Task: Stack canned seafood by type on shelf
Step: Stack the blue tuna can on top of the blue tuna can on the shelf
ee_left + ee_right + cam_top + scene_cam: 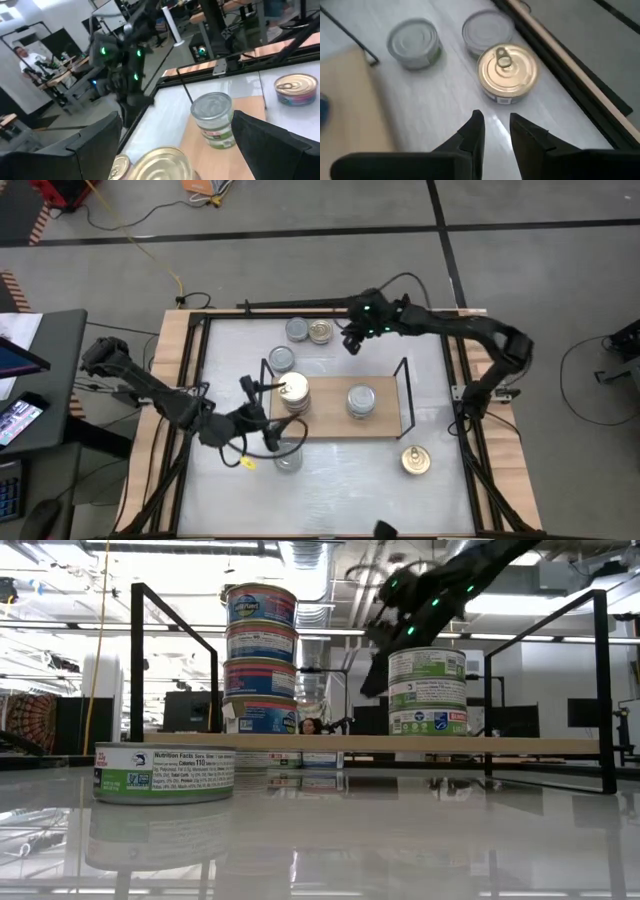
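Note:
The shelf (335, 427) is a wooden board with black wire ends. On it stand a stack of gold-lid tins (293, 391) at its left and a stack of silver-lid tins (361, 400) in the middle. Loose tins rest flat on the table: a gold one (507, 72) and two silver ones (415, 42) (487, 27) at the far side, a silver one (288, 458) at the near left, and a gold one (415, 461) at the near right. My left gripper (267, 413) is wide open and level above the gold stack's top (160, 164). My right gripper (496, 131) slants down just short of the far gold tin, with a narrow gap and nothing in it.
The shelf's wire ends (405, 392) rise at both short sides. A wooden and black frame (452, 350) borders the table. Bare tabletop lies in front of the shelf between the two near tins. A person (30, 60) stands in the room beyond.

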`<state>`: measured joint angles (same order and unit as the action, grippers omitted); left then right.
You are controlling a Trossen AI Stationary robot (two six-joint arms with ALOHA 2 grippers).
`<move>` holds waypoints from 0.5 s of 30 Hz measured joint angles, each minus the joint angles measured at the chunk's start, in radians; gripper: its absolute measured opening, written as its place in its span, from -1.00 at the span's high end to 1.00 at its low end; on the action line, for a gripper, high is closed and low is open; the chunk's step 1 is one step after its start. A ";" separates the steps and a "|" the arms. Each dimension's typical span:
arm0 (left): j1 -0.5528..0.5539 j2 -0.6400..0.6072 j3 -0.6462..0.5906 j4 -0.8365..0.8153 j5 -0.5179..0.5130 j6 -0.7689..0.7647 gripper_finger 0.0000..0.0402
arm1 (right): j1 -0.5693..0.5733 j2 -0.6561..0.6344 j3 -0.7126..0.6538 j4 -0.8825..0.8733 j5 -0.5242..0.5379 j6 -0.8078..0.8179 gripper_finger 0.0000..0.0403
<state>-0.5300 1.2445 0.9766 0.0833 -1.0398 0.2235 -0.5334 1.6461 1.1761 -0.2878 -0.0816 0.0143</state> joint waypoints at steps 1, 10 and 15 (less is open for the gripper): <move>0.019 -0.009 0.000 -0.005 0.015 0.004 -0.80 | 0.000 0.029 0.010 0.009 -0.001 -0.027 0.41; 0.184 -0.119 0.000 -0.072 0.152 0.061 -0.80 | 0.026 0.222 0.113 0.055 0.000 -0.202 0.22; 0.284 -0.170 0.000 -0.138 0.262 0.045 -0.80 | 0.038 0.306 0.182 0.060 0.005 -0.158 0.12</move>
<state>-0.2460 1.0744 0.9764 -0.0545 -0.7776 0.2683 -0.4955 1.9519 1.3577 -0.2274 -0.0767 -0.1438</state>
